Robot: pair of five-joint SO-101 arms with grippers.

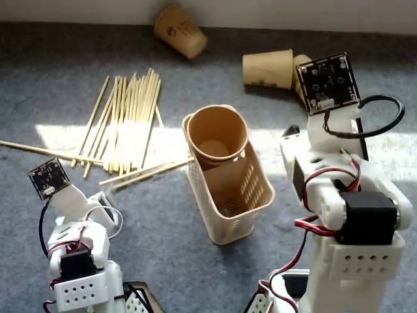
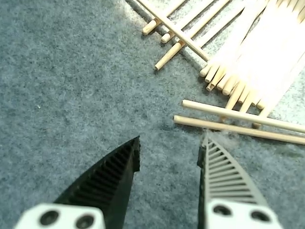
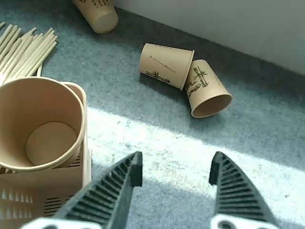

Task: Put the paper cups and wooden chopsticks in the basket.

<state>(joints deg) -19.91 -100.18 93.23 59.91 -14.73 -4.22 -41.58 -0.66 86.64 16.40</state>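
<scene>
In the high view the basket stands upright in the middle of the grey carpet, with nested paper cups standing in its far end. The chopsticks lie in a loose bundle on the carpet beside the basket, on the left arm's side. One loose cup lies on its side near the carpet's far edge. A pair of cups lies farther toward the right arm, the second one partly hidden behind that arm's camera board.

The right wrist view shows that pair in full, both on their sides and touching. It also looks straight down into the top nested cup. The right gripper hangs over sunlit carpet between the basket and the pair, jaws spread and holding nothing.

In the left wrist view the left gripper is close over the carpet with its jaws spread. Its tips are just short of two stray chopsticks, and the bundle's ends lie beyond them.
</scene>
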